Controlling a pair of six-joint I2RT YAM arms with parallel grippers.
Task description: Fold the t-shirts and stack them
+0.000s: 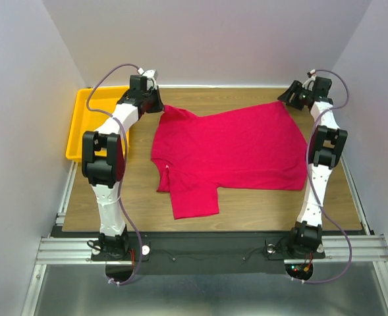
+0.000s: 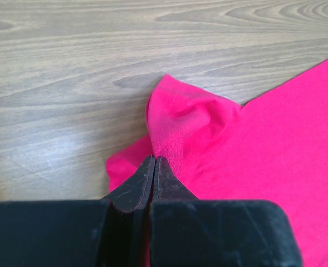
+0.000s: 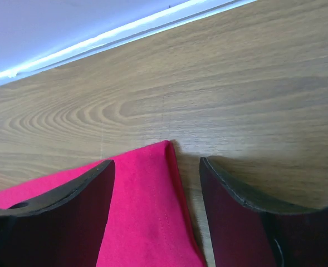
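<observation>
The red t-shirt (image 1: pixel 233 148) lies flat on the bench (image 1: pixel 259 201), between the two claws. The left claw (image 2: pixel 154 161) is clenched tight on a bunched-up edge of it. The right claw (image 3: pixel 156 162) is spread wide, with the shirt's corner between its fingers. Bare wood lies past both claws. A yellow tray (image 1: pixel 82 125) sits beside the left claw.

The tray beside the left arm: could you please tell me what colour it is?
Yellow. The tray shows best in the top external view.
</observation>
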